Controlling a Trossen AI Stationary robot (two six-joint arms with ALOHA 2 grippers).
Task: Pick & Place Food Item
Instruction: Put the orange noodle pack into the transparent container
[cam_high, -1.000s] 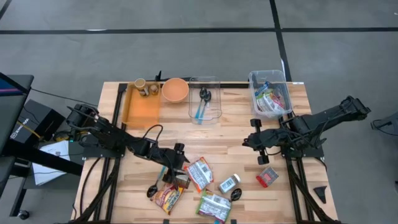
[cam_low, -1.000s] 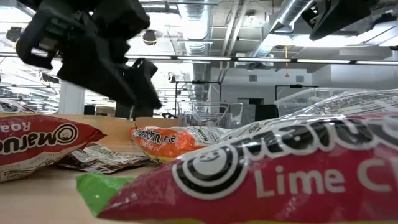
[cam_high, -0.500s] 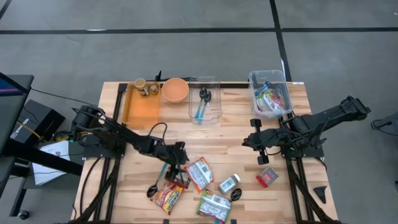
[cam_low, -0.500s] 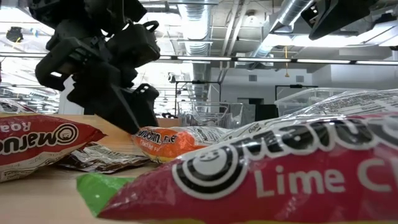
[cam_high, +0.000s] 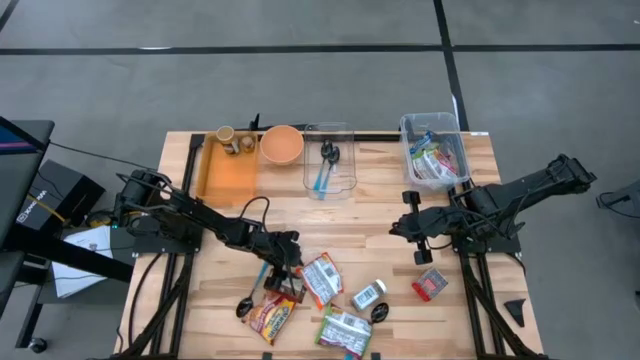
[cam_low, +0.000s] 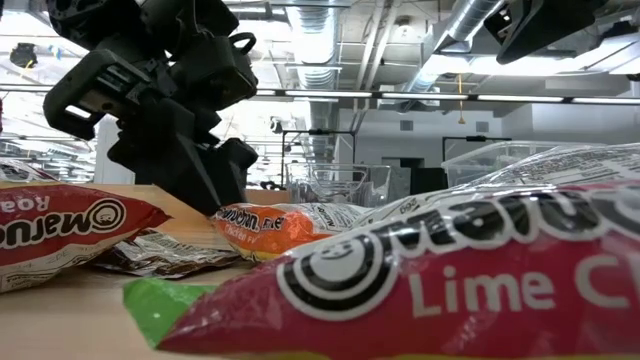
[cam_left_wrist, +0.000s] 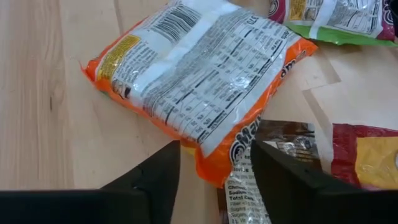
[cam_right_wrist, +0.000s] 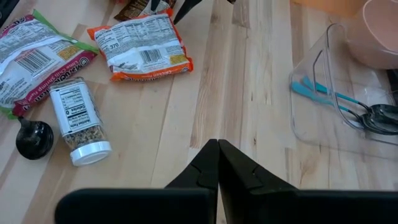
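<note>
Left gripper, fingers spread, lowered at the near edge of the orange crinkled-plastic noodle packet; 1 finger on either side of the packet's corner, apparently for a pinch not yet made. Packet flat on the light wooden table, nutrition-label side up, overlapping a brown foil wrapper. Right gripper, fingers pressed together, idle above bare table beside the clear plastic bin, likely the drop-off.
</note>
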